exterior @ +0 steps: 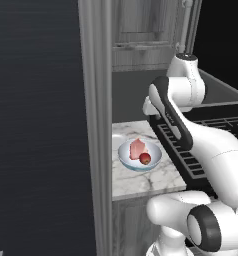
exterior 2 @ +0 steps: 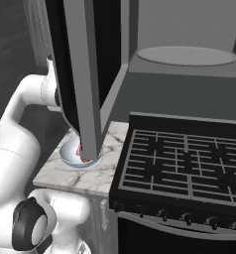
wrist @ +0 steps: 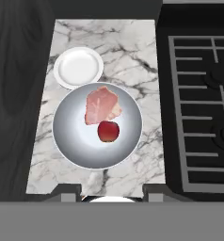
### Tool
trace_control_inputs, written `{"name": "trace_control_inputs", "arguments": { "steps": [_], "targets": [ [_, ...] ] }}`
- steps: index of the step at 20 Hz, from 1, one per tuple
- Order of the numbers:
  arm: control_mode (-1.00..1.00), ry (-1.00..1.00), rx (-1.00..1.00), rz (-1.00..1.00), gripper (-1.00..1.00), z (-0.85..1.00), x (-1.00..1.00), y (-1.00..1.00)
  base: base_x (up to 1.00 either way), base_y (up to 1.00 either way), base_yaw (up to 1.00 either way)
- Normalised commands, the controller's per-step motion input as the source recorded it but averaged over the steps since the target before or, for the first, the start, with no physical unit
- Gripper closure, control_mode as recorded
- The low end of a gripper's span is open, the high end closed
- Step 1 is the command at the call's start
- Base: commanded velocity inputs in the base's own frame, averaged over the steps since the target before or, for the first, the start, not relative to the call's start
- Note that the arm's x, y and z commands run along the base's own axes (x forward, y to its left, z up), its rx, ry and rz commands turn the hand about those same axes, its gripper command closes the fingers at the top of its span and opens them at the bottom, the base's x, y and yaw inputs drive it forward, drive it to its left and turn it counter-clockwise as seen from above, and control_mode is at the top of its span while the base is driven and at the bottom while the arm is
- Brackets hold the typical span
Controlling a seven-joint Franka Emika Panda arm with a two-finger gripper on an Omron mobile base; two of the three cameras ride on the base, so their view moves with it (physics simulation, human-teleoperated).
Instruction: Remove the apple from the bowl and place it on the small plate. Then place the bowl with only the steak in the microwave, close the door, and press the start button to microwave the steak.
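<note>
The gripper (wrist: 112, 194) hangs above the bowl (wrist: 71, 141), its tips apart with nothing between them. In the bowl, the apple (wrist: 108, 131) touches the steak (wrist: 100, 105). Best to descend straight over the apple, clear of the meat. The small plate (wrist: 78, 67) sits just beyond the bowl.

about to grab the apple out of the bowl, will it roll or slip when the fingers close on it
Probably yes: the apple is small, round and glossy, so it may squirt sideways. It sits on the bowl's smooth curved floor beside the steak, which may block rolling that way.
</note>
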Motion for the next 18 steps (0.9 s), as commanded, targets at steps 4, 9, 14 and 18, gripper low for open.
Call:
{"name": "trace_control_inputs", "arguments": {
  "steps": [4, 9, 14, 18],
  "targets": [
    [-1.00, 0.00, 0.03, -0.03, -1.00, -0.23, -0.11, -0.09, 0.00, 0.00, 0.00],
    [-1.00, 0.01, 0.04, -0.20, -1.00, -0.74, -0.18, -0.11, 0.00, 0.00, 0.00],
    [-1.00, 0.09, -0.02, -0.01, -1.00, -0.79, 0.15, 0.18, 0.00, 0.00, 0.00],
    [-1.00, 0.04, -0.01, 0.08, -1.00, -0.51, 0.06, 0.06, 0.00, 0.00, 0.00]
  ]
}}
